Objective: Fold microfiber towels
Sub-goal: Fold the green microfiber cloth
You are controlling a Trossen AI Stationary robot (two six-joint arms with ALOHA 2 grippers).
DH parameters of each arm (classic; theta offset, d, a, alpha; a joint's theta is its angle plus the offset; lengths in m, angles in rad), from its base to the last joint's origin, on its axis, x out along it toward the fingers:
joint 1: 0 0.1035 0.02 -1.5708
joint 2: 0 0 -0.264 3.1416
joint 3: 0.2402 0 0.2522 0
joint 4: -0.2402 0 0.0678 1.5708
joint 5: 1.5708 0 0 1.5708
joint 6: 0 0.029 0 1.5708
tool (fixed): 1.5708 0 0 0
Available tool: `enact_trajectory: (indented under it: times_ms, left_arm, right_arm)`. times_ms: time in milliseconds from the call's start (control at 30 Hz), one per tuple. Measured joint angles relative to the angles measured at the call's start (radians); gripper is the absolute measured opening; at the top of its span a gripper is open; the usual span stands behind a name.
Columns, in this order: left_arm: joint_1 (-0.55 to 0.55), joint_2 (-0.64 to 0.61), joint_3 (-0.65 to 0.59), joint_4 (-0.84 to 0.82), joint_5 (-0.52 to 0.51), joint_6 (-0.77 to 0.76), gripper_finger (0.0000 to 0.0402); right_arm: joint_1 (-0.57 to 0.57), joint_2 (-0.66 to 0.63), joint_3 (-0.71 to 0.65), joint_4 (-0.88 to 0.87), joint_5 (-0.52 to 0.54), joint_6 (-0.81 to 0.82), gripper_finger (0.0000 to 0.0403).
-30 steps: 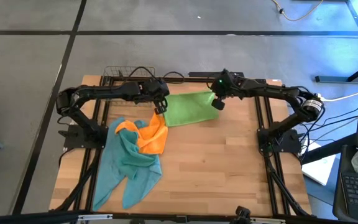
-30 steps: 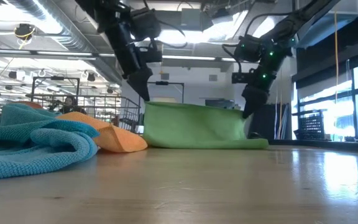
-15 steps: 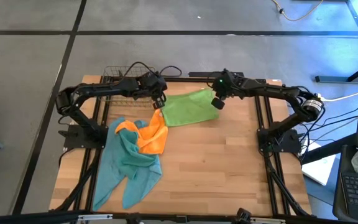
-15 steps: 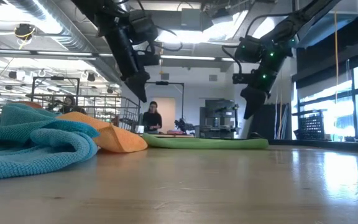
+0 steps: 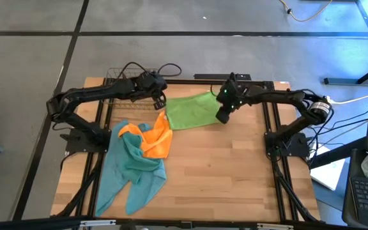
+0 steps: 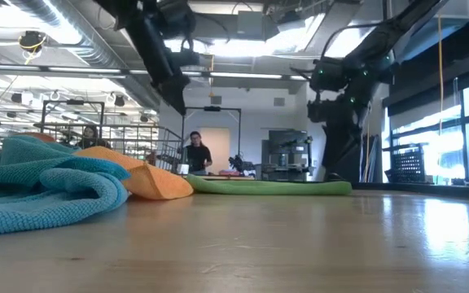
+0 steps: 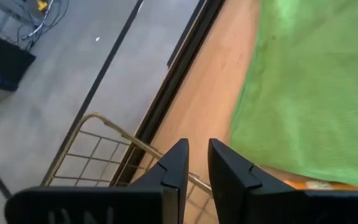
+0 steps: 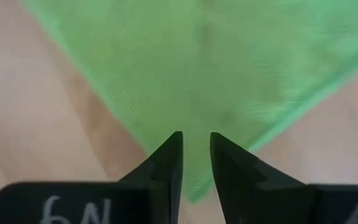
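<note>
The green towel [image 5: 192,110] lies flat on the tabletop [image 5: 235,172] near its far edge, folded and free of both grippers. Just beside its left end the orange towel [image 5: 156,138] sits crumpled, touching the green one's corner and draped over the teal towels [image 5: 131,171], which lie heaped toward the tabletop's left front.

The left gripper [image 5: 160,102] hangs above the green towel's far left corner, its fingers [image 7: 178,163] parted by a narrow gap and holding nothing. The right gripper [image 5: 223,117] hovers over the towel's right edge, fingers [image 8: 171,155] likewise a slit apart and empty, with green cloth showing beneath them.

A wire basket [image 5: 121,76] stands at the tabletop's far left corner. In the room behind, a person [image 6: 196,154] is visible.
</note>
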State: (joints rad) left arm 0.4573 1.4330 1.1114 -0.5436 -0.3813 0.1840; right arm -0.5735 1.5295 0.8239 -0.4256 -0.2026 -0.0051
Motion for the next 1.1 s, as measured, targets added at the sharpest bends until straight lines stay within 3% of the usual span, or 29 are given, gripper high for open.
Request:
enact_trajectory:
  times_ms: [200,367,533,600,733,833,933,1100]
  left_arm:
    - [-0.023,-0.057,0.0,-0.004,0.008,-0.065,0.0055]
    - [-0.041,-0.062,0.0,-0.019,0.012,-0.07,0.0051]
    - [-0.038,-0.061,0.0,-0.02,0.033,-0.069,0.0055]
    - [-0.036,-0.061,0.0,-0.019,0.036,-0.065,0.0054]
    - [-0.034,-0.061,0.0,-0.021,0.036,-0.045,0.0051]
    - [-0.034,-0.061,0.0,-0.021,0.062,-0.068,0.0054]
    - [-0.034,-0.061,0.0,-0.021,0.095,-0.117,0.0056]
    - [-0.04,-0.065,0.0,-0.024,0.113,-0.175,0.0056]
  right_arm:
    - [0.041,0.035,-0.046,0.072,0.05,0.024,0.0084]
    - [0.041,0.04,-0.046,-0.163,0.063,0.139,0.0084]
    - [0.041,0.03,-0.045,-0.391,-0.058,0.158,0.0084]
    - [0.041,0.011,-0.045,-0.406,-0.122,0.165,0.0082]
    - [0.042,-0.065,-0.043,-0.255,-0.125,0.226,0.0067]
    - [0.045,-0.088,-0.041,-0.026,-0.008,0.313,0.0055]
    - [0.047,-0.036,-0.038,0.143,0.057,0.373,0.0052]
    - [0.061,0.12,-0.035,0.136,0.059,0.377,0.0057]
